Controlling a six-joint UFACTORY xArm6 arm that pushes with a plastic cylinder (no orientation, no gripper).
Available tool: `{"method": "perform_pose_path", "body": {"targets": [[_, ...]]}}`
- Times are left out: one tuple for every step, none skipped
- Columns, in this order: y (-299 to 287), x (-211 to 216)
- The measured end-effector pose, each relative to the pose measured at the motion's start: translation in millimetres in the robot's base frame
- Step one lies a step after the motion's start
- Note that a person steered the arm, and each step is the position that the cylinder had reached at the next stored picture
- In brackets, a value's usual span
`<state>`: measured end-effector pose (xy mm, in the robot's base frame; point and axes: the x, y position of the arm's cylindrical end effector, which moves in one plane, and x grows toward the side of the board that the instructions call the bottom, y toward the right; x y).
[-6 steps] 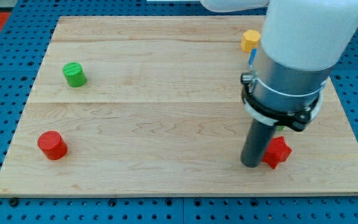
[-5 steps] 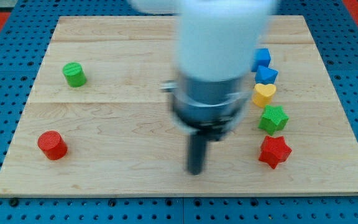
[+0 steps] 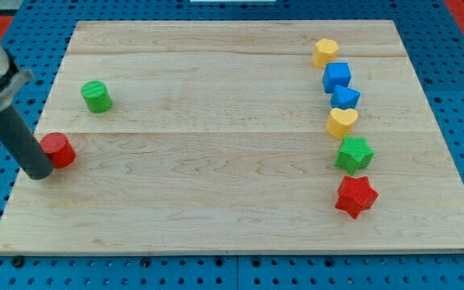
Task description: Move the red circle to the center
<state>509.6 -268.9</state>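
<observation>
The red circle (image 3: 59, 150) lies near the board's left edge, below the green circle (image 3: 97, 97). My tip (image 3: 37, 172) rests on the board just left of and slightly below the red circle, touching or nearly touching its left side. The dark rod rises from there toward the view's top left.
A column of blocks stands at the right: a yellow block (image 3: 325, 52), a blue cube (image 3: 337, 76), another blue block (image 3: 345, 97), a yellow heart (image 3: 342, 122), a green star (image 3: 354, 154) and a red star (image 3: 355, 196). The wooden board (image 3: 232, 201) lies on a blue pegboard.
The arm swept from the right side across the board to the left edge. The red circle moved up and slightly left from its earlier spot.
</observation>
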Motion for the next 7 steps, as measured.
{"method": "perform_pose_path", "body": {"targets": [[-33,-5],[4,-46],[68,-68],[18,-59],[6,-37],[58,-15],[135,-17]]}}
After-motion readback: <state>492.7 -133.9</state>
